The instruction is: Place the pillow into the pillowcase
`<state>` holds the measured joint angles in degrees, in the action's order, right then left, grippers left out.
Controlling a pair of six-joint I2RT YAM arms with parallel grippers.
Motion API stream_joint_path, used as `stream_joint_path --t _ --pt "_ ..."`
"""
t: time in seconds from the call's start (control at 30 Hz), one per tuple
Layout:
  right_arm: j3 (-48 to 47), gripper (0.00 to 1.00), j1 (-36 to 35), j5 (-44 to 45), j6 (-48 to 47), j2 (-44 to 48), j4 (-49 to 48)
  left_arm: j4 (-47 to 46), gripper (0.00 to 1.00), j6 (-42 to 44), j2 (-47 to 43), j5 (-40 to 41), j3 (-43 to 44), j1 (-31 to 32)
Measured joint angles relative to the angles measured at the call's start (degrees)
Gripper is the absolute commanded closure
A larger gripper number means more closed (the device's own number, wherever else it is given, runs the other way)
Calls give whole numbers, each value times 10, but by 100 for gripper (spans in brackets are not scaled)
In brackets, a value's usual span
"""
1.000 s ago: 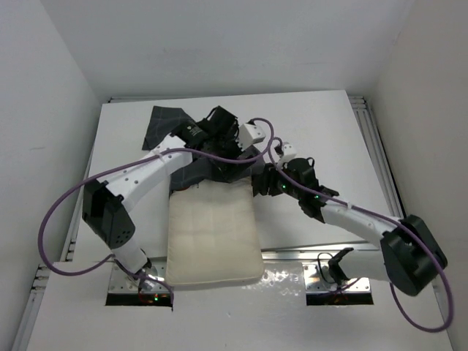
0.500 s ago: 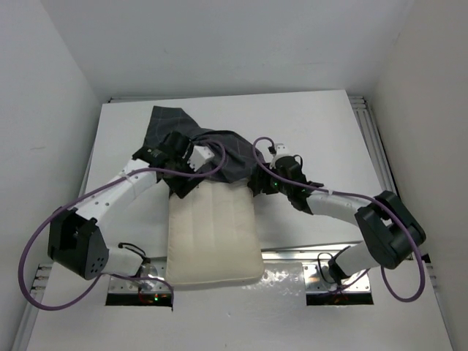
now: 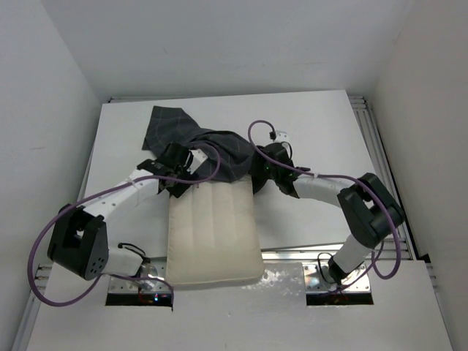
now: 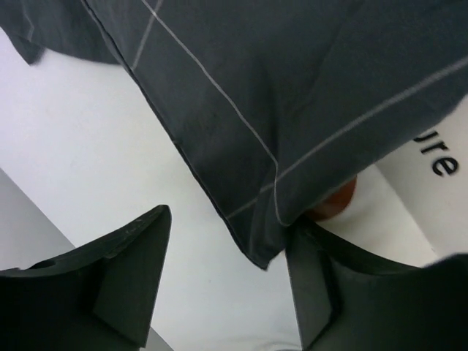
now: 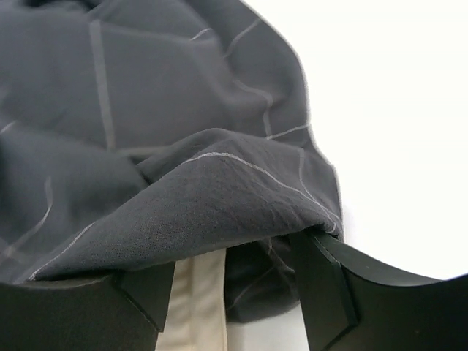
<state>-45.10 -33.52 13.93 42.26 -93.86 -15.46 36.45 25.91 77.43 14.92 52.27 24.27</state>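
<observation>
The cream-white quilted pillow (image 3: 213, 234) lies lengthwise on the table, its far end under the dark grey checked pillowcase (image 3: 208, 144). My left gripper (image 3: 178, 183) is at the pillow's far left corner. In the left wrist view it (image 4: 230, 223) is open, with a loose corner of the pillowcase (image 4: 256, 110) hanging between the fingers, close to the right one. A brown-red print (image 4: 338, 201) shows under the cloth. My right gripper (image 3: 257, 178) is at the far right corner. It (image 5: 234, 256) is open, with the pillowcase hem (image 5: 205, 197) draped over both fingertips and a strip of the pillow (image 5: 196, 307) between them.
The white table (image 3: 322, 131) is walled on three sides, with metal rails along its right side and its front edge. The pillow's near end overhangs the front rail (image 3: 289, 257) between the arm bases. Purple cables loop over both arms.
My left arm has drawn back from over the pillowcase to the pillow's far left corner. My right gripper has moved farther in, under the pillowcase edge. The cloth still lies over the pillow's far end.
</observation>
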Motion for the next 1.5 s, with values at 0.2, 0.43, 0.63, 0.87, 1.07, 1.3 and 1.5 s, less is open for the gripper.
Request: stream_joint_path --t 0.2,0.43,0.63,0.87,1.07,1.3,1.5 --pt "-26 58 0 53 41 -26 33 -49 100 -17 5 11 -33 0" --pt "-37 100 8 110 94 -53 70 -24 100 -10 -26 -26 -37 -2" --pt "29 100 17 90 46 8 50 57 100 20 -90 -59 2 -3" --pt "120 100 15 -55 -107 191 19 129 100 25 -125 -137 17 -3" --pt "120 43 14 -110 -159 222 52 138 100 21 -124 -171 18 -3" --pt "120 41 10 -76 -108 168 71 140 100 21 -119 -179 19 -3" --pt "120 38 10 -3 -12 115 88 146 100 20 -119 -178 20 -3"
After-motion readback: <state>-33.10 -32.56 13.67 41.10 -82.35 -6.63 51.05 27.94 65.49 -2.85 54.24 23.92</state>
